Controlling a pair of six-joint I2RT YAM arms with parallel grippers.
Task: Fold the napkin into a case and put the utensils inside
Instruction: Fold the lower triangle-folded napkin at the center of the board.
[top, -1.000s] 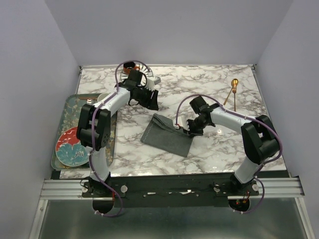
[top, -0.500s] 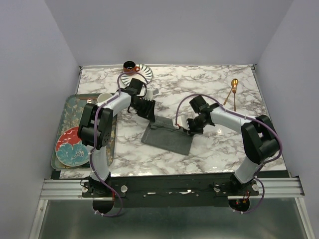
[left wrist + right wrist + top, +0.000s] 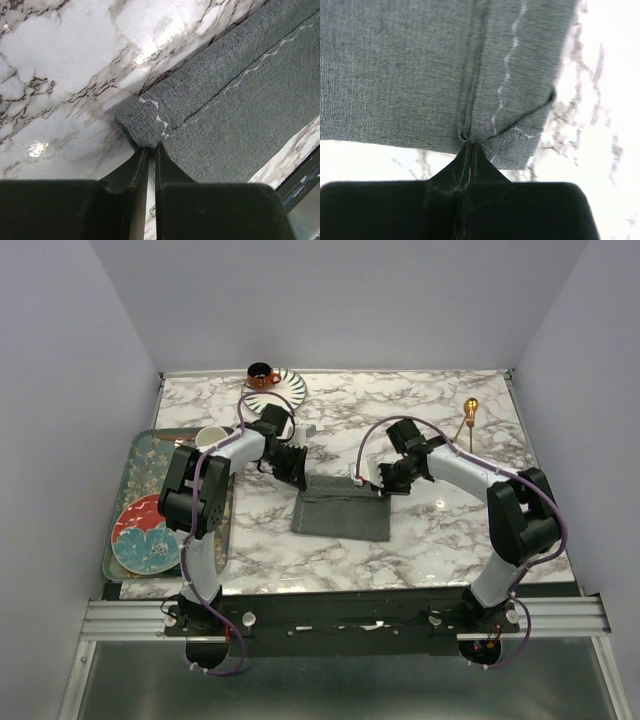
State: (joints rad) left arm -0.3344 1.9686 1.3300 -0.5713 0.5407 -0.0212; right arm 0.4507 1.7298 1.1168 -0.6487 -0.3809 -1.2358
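Both claws are pinching the napkin's [image 3: 340, 512] far edge, left claw [image 3: 296, 472] at one corner and right claw [image 3: 381, 483] near the other, probably to keep the fold square on the counter [image 3: 420, 540]. Only the wrist cams show the cloth puckering between the tips. The utensils [image 3: 468, 420] lie far right, close together.

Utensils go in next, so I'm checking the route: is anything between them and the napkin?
No object lies on the marble table between the utensils and the napkin. Only the right arm itself spans that stretch, with the right gripper pinched on the napkin's far right corner.
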